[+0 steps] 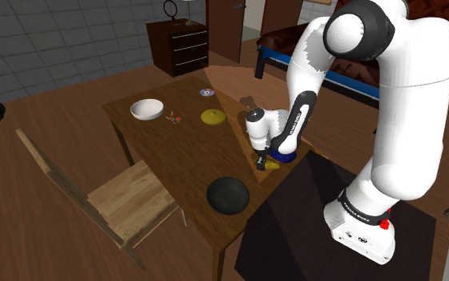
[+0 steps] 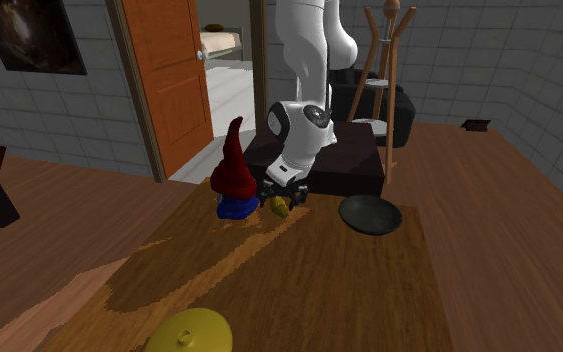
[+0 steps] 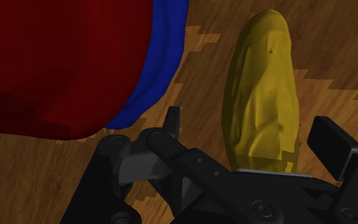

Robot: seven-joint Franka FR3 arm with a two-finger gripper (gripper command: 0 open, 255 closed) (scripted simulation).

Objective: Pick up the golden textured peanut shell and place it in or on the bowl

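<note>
Straddling peanut shell (image 3: 263, 95): gripper (image 3: 250, 124), fingers apart, not gripping. Hazard: red-and-blue gnome (image 3: 63, 57) just beside one finger; off-centre closing may nudge it or roll shell away.

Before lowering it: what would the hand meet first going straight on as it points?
Most likely the yellow bumpy peanut shell, lying on the brown wooden table inside the open hand. The red-and-blue gnome figure stands just aside.

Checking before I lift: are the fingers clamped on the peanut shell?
No, the gripper's fingers stand apart, with a gap between each and the yellow peanut shell.
</note>
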